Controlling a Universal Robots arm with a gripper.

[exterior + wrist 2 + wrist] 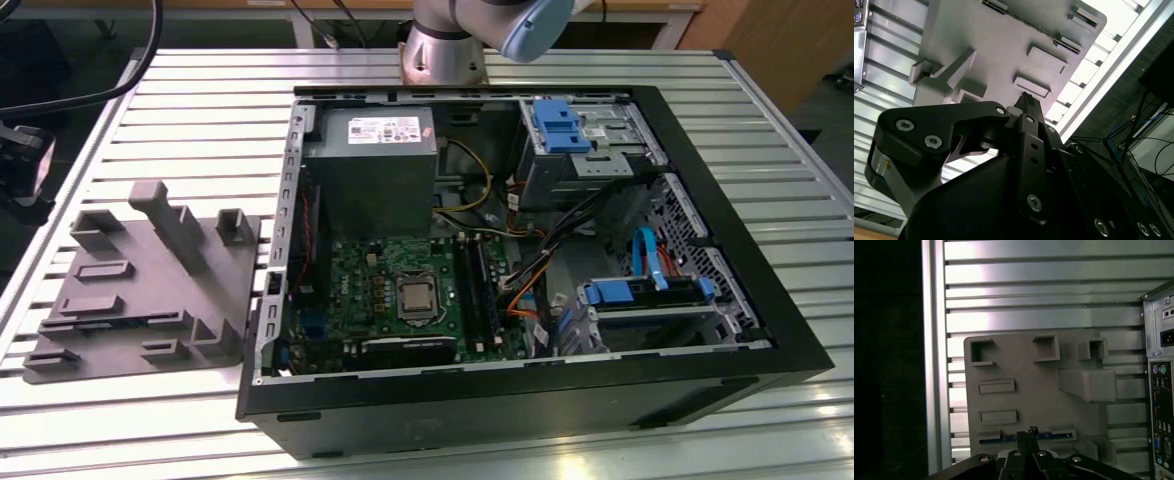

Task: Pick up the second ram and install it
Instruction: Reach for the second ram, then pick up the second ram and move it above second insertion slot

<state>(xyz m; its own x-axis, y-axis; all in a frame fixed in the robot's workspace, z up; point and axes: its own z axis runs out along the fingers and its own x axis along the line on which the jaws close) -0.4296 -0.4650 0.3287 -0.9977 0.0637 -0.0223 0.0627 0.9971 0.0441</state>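
Note:
The second ram [999,438] stands on edge in a long slot of the grey moulded tray [1029,395]. It reads as a thin dark strip with blue-green patches. In the exterior view the same stick [118,321] is a dark line near the front of the tray [147,270], at that view's left of the computer case. My gripper [1027,432] hangs well above the tray, not yet lined up over the stick. Its fingertips are shut together with nothing between them. The second wrist view has the gripper [1026,96] from the side, over the tray [994,50].
The open black computer case [534,400] lies on the slatted aluminium table [200,120]. Inside it the motherboard's memory slots [477,290] run beside the processor socket [416,296]. Orange and blue cables [527,290] and drive cages [641,300] crowd the case's other side. The arm's base [441,50] stands behind the case.

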